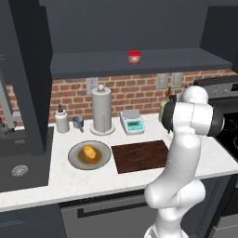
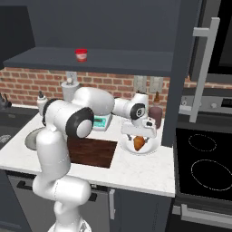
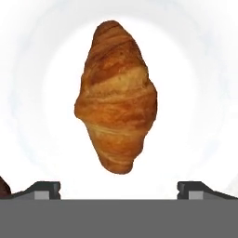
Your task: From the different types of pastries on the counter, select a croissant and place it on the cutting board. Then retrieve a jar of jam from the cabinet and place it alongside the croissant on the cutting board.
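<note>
The croissant, oblong and golden-brown, lies on a white plate directly below my hand. In the right base view the croissant sits on that white plate, right of the dark wooden cutting board. My gripper hovers just over it, open, fingertips wide apart on either side and holding nothing. The cutting board lies bare on the counter. A rounder orange-yellow pastry rests on a grey plate. The red-lidded jar of jam stands on the cabinet shelf, also seen as jar.
A paper towel holder, a kitchen scale, a small bottle and a cup line the brick wall. A maroon canister stands behind the white plate. The stove is to the right, the sink to the left.
</note>
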Controlling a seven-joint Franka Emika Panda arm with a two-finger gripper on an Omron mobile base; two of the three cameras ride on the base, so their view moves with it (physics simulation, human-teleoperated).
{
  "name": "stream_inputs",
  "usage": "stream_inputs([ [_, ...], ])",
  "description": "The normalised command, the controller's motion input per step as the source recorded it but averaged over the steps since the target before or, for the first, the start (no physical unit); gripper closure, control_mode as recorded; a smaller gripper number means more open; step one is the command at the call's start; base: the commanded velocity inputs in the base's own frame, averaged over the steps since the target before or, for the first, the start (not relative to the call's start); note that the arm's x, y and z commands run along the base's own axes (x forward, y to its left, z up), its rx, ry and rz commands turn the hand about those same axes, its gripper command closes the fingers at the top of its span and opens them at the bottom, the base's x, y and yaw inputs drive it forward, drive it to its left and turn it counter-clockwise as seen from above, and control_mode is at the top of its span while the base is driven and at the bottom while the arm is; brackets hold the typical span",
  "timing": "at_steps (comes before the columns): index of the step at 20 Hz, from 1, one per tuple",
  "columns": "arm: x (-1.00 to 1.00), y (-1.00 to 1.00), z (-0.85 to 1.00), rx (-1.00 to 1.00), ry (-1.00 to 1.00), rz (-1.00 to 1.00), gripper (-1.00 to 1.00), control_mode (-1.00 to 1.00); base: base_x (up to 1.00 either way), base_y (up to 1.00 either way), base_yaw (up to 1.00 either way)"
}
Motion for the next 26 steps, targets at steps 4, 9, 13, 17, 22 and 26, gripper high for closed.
stream_inputs([
  [4,0.44,-0.18,-0.45,0.06,0.05,0.01,-1.00,-1.00,0.00,0.00,0.00],
  [9,0.44,-0.26,-0.19,0.11,0.01,0.04,-1.00,-1.00,0.00,0.00,0.00],
  [13,0.23,-0.03,-0.18,0.03,0.01,0.04,-1.00,-1.00,0.00,0.00,0.00],
  [17,0.00,0.13,-0.31,0.00,0.00,0.03,1.00,-1.00,0.00,0.00,0.00],
  [22,-0.01,0.29,-0.25,0.00,0.00,0.00,1.00,-1.00,0.00,0.00,0.00],
  [26,-0.01,0.14,0.04,-0.01,0.03,0.00,1.00,-1.00,0.00,0.00,0.00],
])
